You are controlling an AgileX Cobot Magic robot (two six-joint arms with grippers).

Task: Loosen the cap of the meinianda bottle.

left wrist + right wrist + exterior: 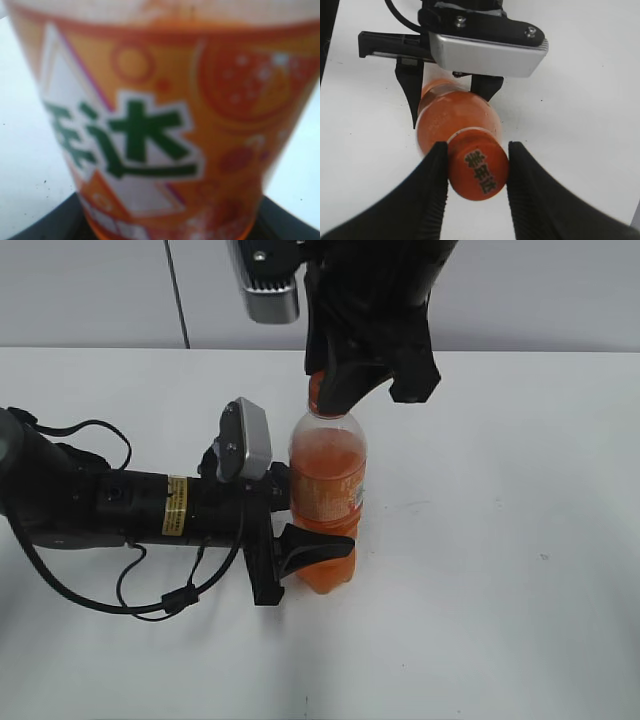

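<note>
The meinianda bottle [328,485] stands upright on the white table, full of orange drink. My left gripper [318,530] comes in from the left and is shut on its lower body; in the left wrist view the label [165,125] fills the frame and black fingers [42,227] show at the bottom corners. From above, my right gripper [477,165] is shut on the orange cap [479,172], with a ribbed finger pressed against each side. In the exterior view the right gripper [335,390] hides most of the cap.
The white table [500,590] spreads around the bottle, with a pale wall behind it. The left arm and its cables [90,510] lie across the left side. The silver left wrist camera [487,50] sits close to the bottle's shoulder.
</note>
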